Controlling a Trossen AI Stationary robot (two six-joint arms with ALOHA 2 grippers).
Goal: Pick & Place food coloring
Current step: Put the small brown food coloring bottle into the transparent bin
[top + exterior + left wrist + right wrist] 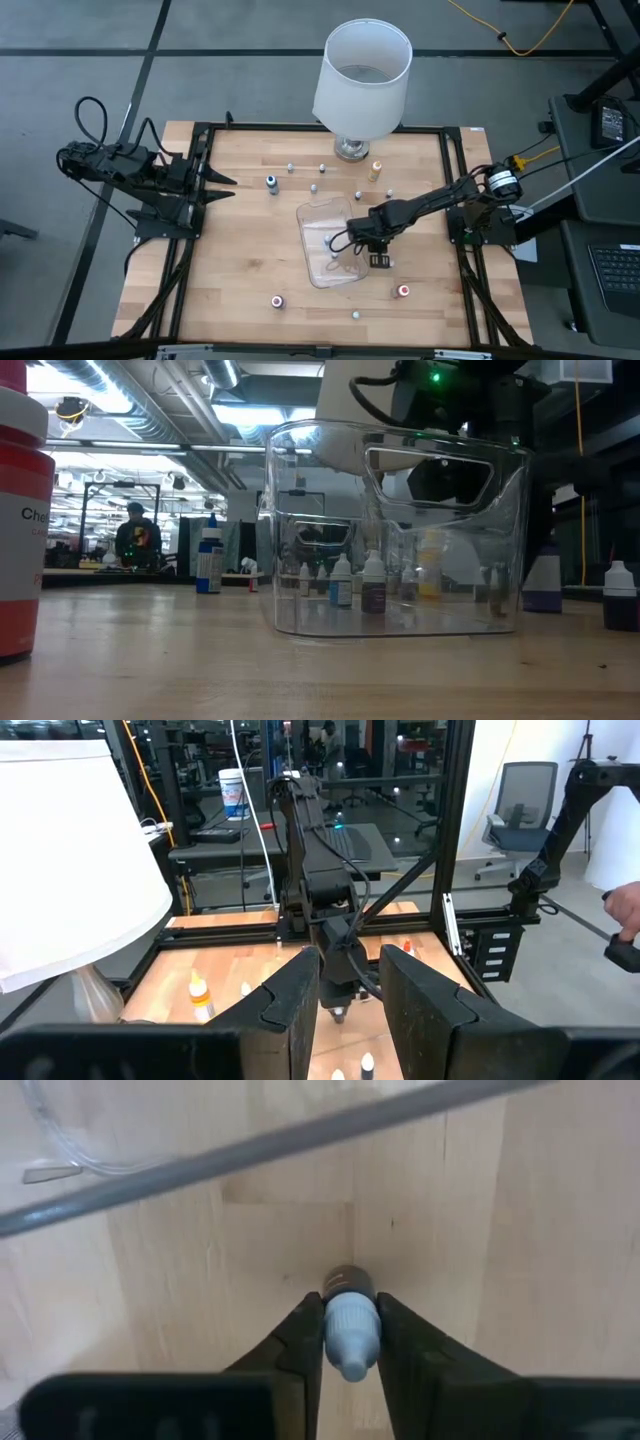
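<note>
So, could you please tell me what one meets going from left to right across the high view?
Left gripper, parked at the table's left edge → blue-capped bottle → clear tray → right gripper, jaws closed on a small bottle beside the tray → red-capped bottle.

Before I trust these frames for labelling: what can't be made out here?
- Tray contents: high view, right gripper and arm overlap it.
- Gripped bottle: right wrist view, jaws cover its sides, so its colour is unclear.
- Red bottle: low view, cut off by the edge.
</note>
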